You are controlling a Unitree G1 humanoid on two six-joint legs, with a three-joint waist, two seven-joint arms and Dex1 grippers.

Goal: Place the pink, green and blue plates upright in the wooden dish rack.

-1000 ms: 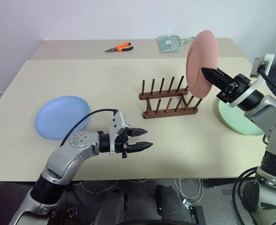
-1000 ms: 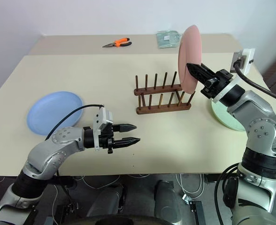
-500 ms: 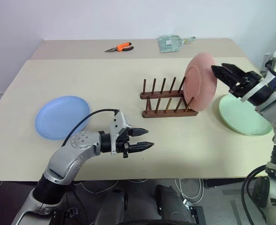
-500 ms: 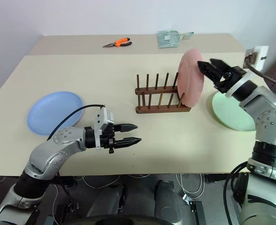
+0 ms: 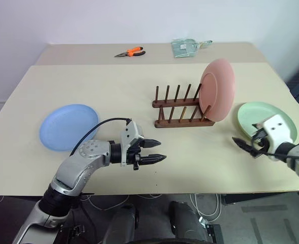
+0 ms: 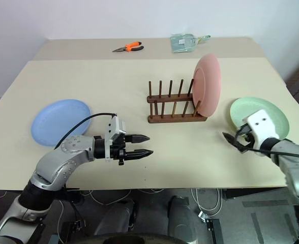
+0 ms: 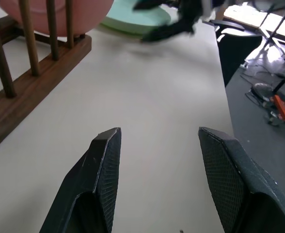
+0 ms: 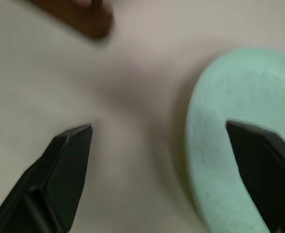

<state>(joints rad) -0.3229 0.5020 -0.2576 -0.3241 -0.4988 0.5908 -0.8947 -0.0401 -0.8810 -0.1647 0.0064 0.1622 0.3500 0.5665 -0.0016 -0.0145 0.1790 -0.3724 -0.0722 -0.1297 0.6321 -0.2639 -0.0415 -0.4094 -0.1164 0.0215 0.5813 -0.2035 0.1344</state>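
Observation:
The pink plate point(image 5: 218, 90) stands upright at the right end of the wooden dish rack point(image 5: 177, 109), free of both grippers. To its right the green plate point(image 5: 256, 116) lies flat on the table. My right gripper point(image 5: 243, 146) hovers low at that plate's near-left edge, fingers wide open and empty; the right wrist view has the green plate point(image 8: 229, 145) under one finger. The blue plate point(image 5: 68, 127) lies flat at the left. In front of the rack, my left gripper point(image 5: 157, 151) points right, open and holding nothing.
Orange-handled pliers point(image 5: 130, 51) and a clear plastic bag point(image 5: 186, 47) lie on the table at the back. The table's front edge runs just below both grippers. Bare tabletop lies between the blue plate and the rack.
My right gripper set the pink plate into the rack's right end and let go. It then opened wide and swung down and right to the green plate. The left arm stayed put.

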